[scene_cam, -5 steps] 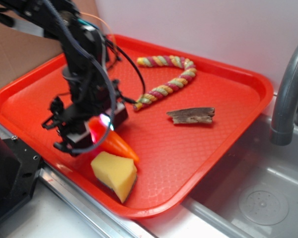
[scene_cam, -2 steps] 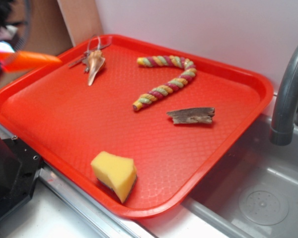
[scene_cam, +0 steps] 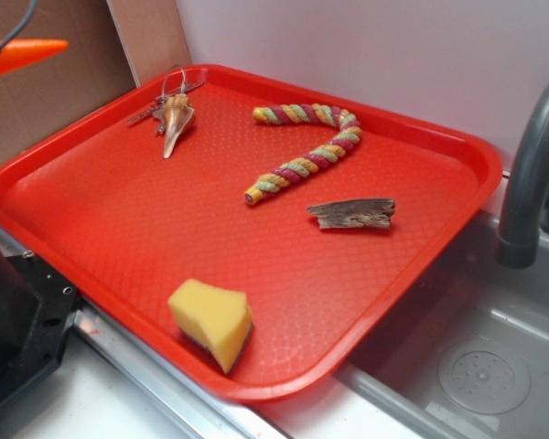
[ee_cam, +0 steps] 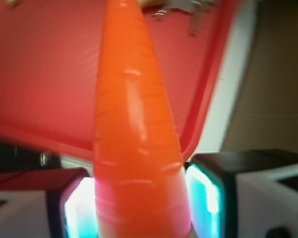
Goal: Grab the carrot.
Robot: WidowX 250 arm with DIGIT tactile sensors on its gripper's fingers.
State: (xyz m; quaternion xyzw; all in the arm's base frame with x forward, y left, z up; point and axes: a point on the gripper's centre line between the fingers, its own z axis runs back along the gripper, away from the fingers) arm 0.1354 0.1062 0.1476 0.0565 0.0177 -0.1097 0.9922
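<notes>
The glossy orange carrot fills the middle of the wrist view, pointing away from the camera, and my gripper is shut on its thick end, with a glowing pad pressed against each side. In the exterior view only the carrot's pointed tip shows, high at the far left edge and well above the red tray; the gripper itself is outside that view. The carrot's stem is hidden.
On the tray lie a yellow sponge wedge near the front rim, a twisted red-yellow-green rope, a piece of bark and a shell-like thing at the back left. A grey faucet and sink stand to the right.
The arm lifted the carrot off the tray beside the sponge and carried it up and to the left, out of the exterior view except for the tip. The shell-like thing is now uncovered.
</notes>
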